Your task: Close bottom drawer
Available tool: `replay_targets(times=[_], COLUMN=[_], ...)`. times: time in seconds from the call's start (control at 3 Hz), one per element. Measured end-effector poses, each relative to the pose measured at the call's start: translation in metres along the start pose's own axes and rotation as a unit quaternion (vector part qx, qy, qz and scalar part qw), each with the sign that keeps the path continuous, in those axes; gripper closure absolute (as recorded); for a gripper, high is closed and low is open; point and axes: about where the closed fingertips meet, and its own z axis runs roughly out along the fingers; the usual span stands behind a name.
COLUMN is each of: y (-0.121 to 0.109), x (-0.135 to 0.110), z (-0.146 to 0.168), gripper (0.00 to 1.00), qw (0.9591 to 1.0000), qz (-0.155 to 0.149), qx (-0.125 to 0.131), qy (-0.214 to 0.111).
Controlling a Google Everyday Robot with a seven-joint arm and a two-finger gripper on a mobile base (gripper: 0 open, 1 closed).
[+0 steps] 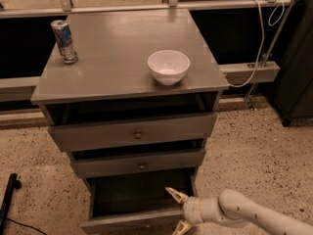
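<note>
The bottom drawer (pixel 129 222) of the grey cabinet is pulled out at the bottom of the camera view, its dark box inside open to view. Its front runs along the frame's lower edge and its knob is just visible. My gripper (pixel 178 211) is open at the drawer's right front corner, one tan fingertip (pixel 173 193) over the dark inside and the other near the lower edge. The white arm (pixel 244 214) reaches in from the lower right.
The middle drawer (pixel 139 163) and top drawer (pixel 134 131), both with brass knobs, stand slightly out. A white bowl (pixel 168 66) and a can (pixel 64 40) sit on the cabinet top. A black object (pixel 7 199) lies on the speckled floor at left.
</note>
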Motion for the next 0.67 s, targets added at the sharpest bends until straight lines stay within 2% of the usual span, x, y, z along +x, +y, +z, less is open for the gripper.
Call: replay_targets(times=[0.33,0.67], y=[0.011,0.044], x=[0.031,0.095], z=[0.009,0.012], gripper=[0.00,0.27], qw=[0.9989,0.9919], qz=[0.015,0.043], qx=[-0.019,-0.030], qy=[0.040,0.116])
